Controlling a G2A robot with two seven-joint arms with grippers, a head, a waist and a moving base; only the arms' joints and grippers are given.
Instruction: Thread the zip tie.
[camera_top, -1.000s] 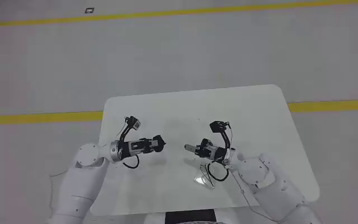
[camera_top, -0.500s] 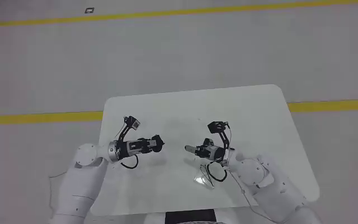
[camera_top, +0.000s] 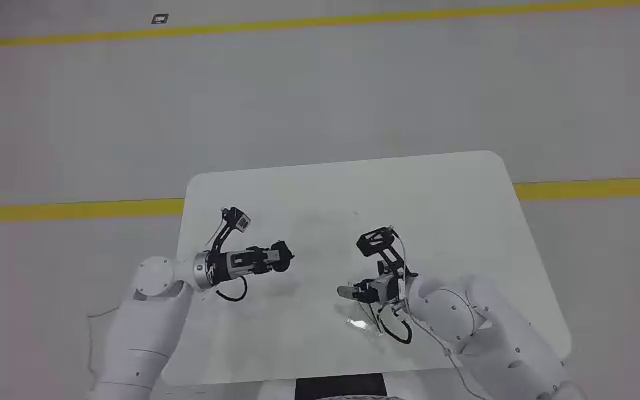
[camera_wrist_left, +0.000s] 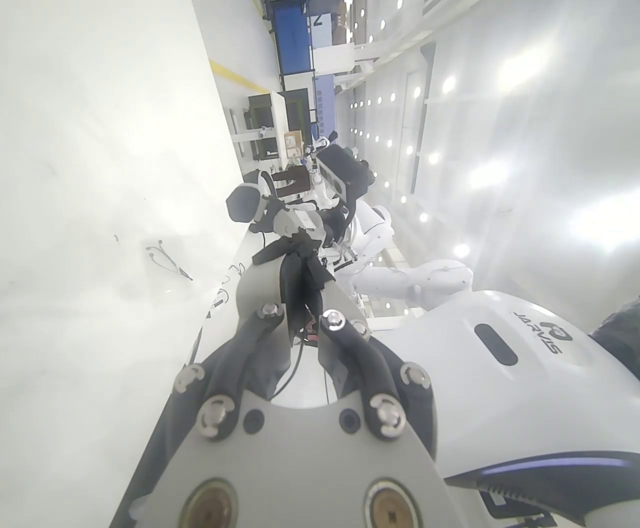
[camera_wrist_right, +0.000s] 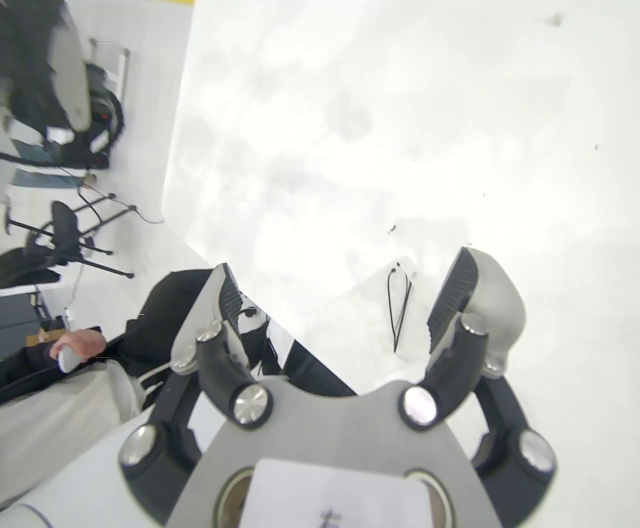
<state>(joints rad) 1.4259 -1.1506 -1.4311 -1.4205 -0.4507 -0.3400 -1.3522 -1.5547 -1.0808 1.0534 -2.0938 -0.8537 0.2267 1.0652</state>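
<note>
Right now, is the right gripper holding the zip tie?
No; in the right wrist view the right gripper is open, and the zip tie lies on the table, apart from its fingers.

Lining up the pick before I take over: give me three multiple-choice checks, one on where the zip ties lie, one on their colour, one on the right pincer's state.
1. Where do the zip ties lie?
A. on a clear sheet near the table's front edge
B. at the table's far corner
C. on the floor

2. What colour are they?
A. white
B. black
C. yellow

3. How is the right pincer?
A. shut on a tie
B. shut, empty
C. open, empty

Answers:
1 A: they lie flat on the clear sheet.
2 B: they are thin black strands against the white table.
3 C: its fingers stand apart with nothing between them.
</note>
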